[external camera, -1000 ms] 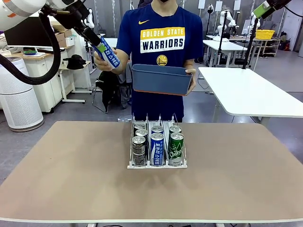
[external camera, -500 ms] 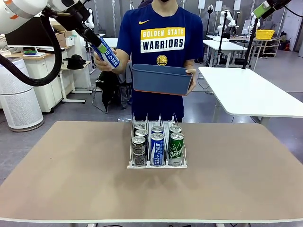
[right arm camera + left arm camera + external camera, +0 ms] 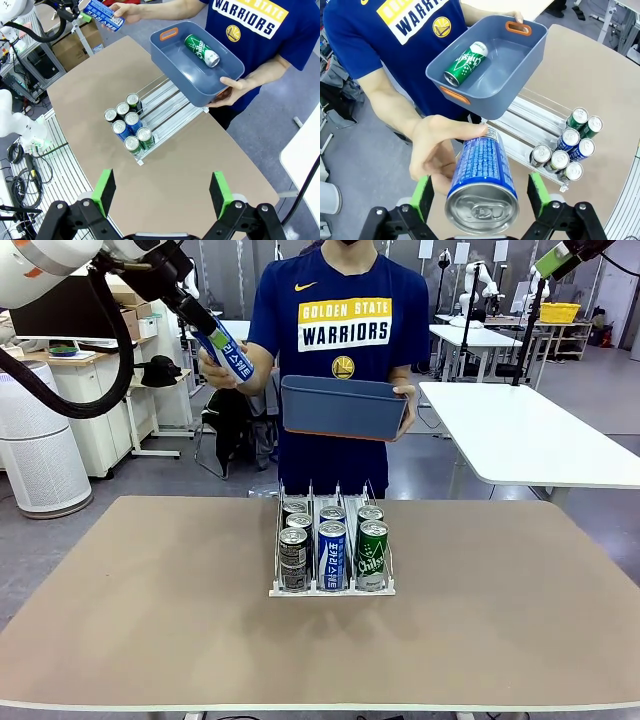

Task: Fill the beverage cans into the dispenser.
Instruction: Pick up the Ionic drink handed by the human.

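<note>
A blue-and-white can (image 3: 482, 182) sits between the green pads of my left gripper (image 3: 480, 192), which is open with a gap on each side. The person's hand (image 3: 437, 155) holds that can. From the front, the left gripper (image 3: 215, 340) is high at the left by the same can (image 3: 233, 360). The person's other hand carries a blue-grey bin (image 3: 343, 408) with a green can (image 3: 465, 64) lying in it. The dispenser (image 3: 332, 590) stands mid-table with several cans in its three lanes, among them a green one (image 3: 372, 555). My right gripper (image 3: 162, 192) hangs open high above the table.
The back half of the dispenser's lanes (image 3: 170, 107) is bare. The brown table (image 3: 150, 620) has free room on both sides of the rack. A white table (image 3: 530, 440) stands behind at the right. The person stands at the far edge.
</note>
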Robot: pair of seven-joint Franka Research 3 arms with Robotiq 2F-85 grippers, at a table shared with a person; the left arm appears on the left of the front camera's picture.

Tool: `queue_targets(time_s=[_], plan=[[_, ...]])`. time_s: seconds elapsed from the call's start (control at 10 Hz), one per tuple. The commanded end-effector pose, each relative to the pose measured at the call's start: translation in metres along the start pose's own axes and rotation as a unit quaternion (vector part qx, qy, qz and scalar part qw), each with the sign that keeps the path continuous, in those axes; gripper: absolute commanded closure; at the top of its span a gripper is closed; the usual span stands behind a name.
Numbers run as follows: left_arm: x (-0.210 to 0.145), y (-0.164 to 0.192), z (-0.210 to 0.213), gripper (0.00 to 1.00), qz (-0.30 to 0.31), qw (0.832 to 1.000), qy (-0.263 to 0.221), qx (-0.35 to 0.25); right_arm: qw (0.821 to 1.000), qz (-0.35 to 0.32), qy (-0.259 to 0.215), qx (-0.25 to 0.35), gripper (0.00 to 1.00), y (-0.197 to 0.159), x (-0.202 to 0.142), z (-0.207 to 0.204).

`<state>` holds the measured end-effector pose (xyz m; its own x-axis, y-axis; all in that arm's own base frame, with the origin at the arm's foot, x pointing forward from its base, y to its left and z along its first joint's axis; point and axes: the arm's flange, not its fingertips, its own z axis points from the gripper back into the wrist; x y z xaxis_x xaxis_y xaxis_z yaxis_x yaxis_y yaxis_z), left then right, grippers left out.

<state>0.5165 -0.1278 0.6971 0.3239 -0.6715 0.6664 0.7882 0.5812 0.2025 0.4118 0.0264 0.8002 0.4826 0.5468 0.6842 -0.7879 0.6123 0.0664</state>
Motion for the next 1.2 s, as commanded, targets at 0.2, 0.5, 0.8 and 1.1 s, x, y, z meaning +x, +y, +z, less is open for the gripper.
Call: queue_targets(time_s=[0.2,0.5,0.8,1.1], plan=[[0.0006,-0.0008,-0.0004,0.00,-0.001,1.000,0.000,-0.001,1.000,0.001,0.000,0.000,0.00,0.0008,0.0000,0.0003],[0.0016,-0.0013,0.0015,1.00,0.006,1.000,0.008,0.003,1.000,0.001,0.000,0.000,0.00,0.0008,0.0000,0.0003],[0.0008,-0.0013,0.0038,1.00,0.010,1.000,0.006,0.010,1.000,0.001,0.000,0.000,0.00,0.0008,0.0000,0.0003],[0.0003,-0.0006,0.0061,1.00,0.013,1.000,0.006,0.011,1.000,0.001,0.000,0.000,0.00,0.0008,0.0000,0.0003]])
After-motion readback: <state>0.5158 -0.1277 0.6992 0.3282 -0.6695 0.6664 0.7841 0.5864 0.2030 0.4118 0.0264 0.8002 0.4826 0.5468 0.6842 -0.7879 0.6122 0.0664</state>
